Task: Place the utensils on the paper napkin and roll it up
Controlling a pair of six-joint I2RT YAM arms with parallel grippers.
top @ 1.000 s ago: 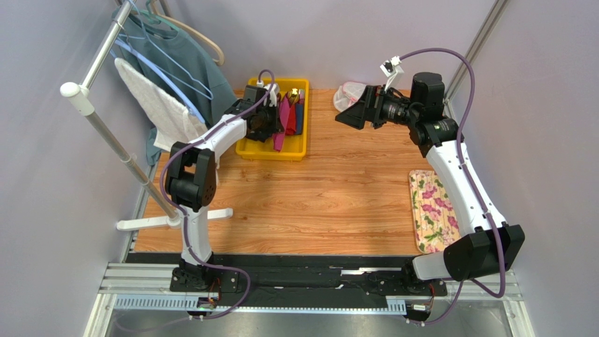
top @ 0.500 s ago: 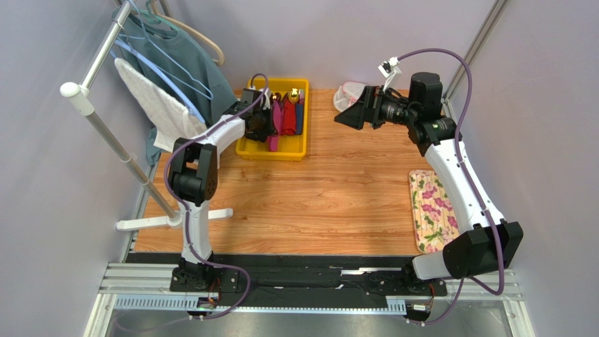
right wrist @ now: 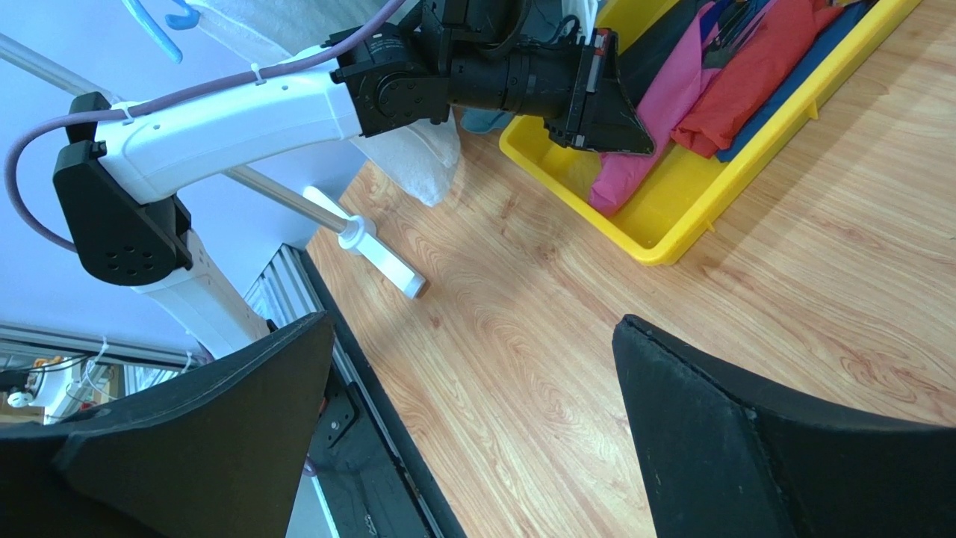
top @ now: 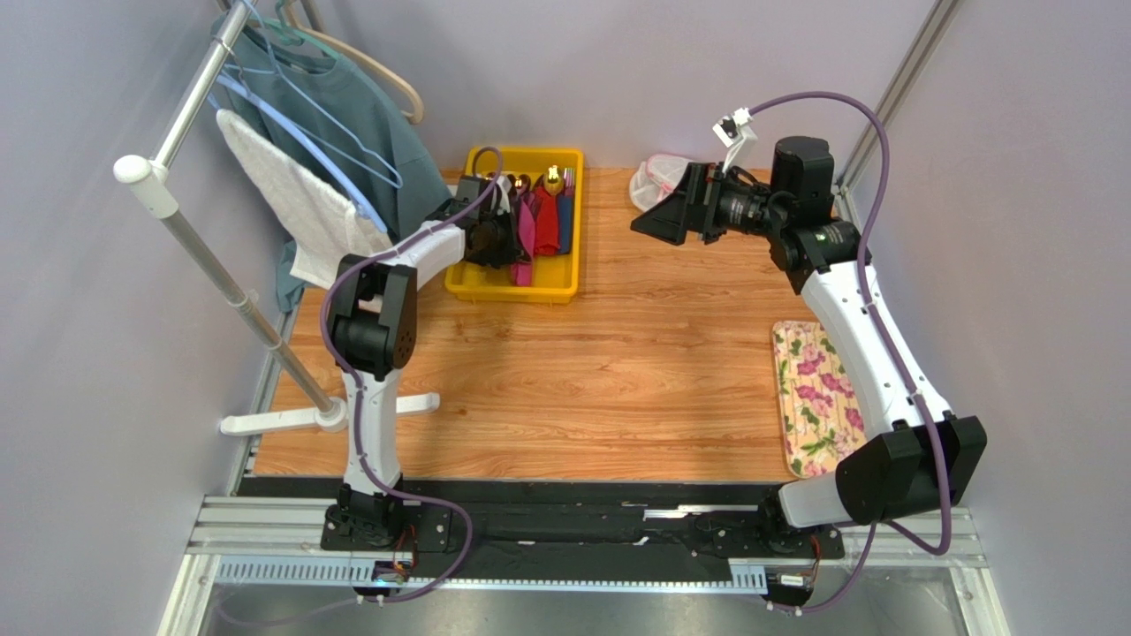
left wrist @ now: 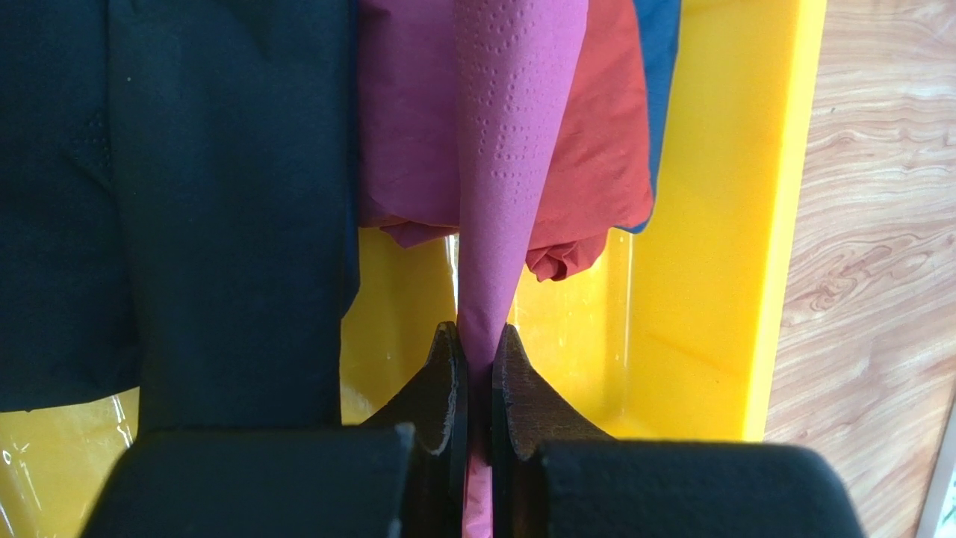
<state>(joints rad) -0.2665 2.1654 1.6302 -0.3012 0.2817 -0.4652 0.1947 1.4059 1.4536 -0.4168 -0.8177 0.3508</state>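
L claw [left wrist: 479, 336] is clenched on one narrow end of the paper napkin [left wrist: 518, 135], its two black fingers [left wrist: 443, 387] almost meeting w/ only the thin pink sheet between them. From the pinch the napkin stretches away inside the yellow tray [left wrist: 718, 224], alongside a black napkin [left wrist: 180, 191], a darker magenta one [left wrist: 404, 135] & a red one [left wrist: 595, 168], at the far-left of the wooden bench [top: 598, 384]. R claw [right wrist: 471, 325] is released, fingers spread wide, gripping & touching nothing, held above the bench's far side & facing the tray.
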